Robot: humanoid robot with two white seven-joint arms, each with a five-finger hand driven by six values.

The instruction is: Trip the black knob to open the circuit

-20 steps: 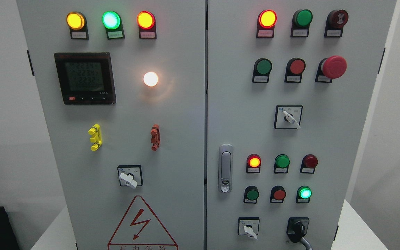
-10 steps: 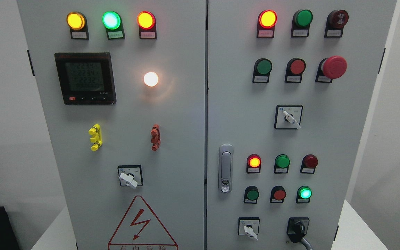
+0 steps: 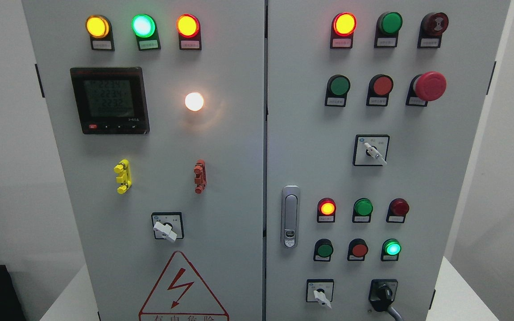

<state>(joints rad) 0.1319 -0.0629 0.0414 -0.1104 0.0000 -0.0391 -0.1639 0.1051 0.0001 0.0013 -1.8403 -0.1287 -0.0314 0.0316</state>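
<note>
Head view. Pale walls stand behind a grey two-door control cabinet (image 3: 239,147), which rests on a white surface (image 3: 455,290).

Only the grey tip of one of my hands appears in this view, so I cannot tell how far open either one is or whether it holds anything.

Landmark: the silver door latch (image 3: 290,216) on the right door.

- The black knob (image 3: 383,296) sits below and to the right of the latch, at the bottom edge of the view, with the grey tip of my hand at it. Its handle points roughly upward, tilted a little to the right.
- A white-handled selector (image 3: 321,296) sits just left of the black knob, on the same row.
- A lit green lamp (image 3: 392,248) sits directly above the knob.
- A red mushroom button (image 3: 429,85) sits well above and to the right of the latch.

Task status, by judgement: the knob is not yet tripped.

Hazards from here:
1. Reaching from below, my hand would cover the knob, so I could misjudge contact.
2. The neighbouring white selector could be turned in error.
</note>
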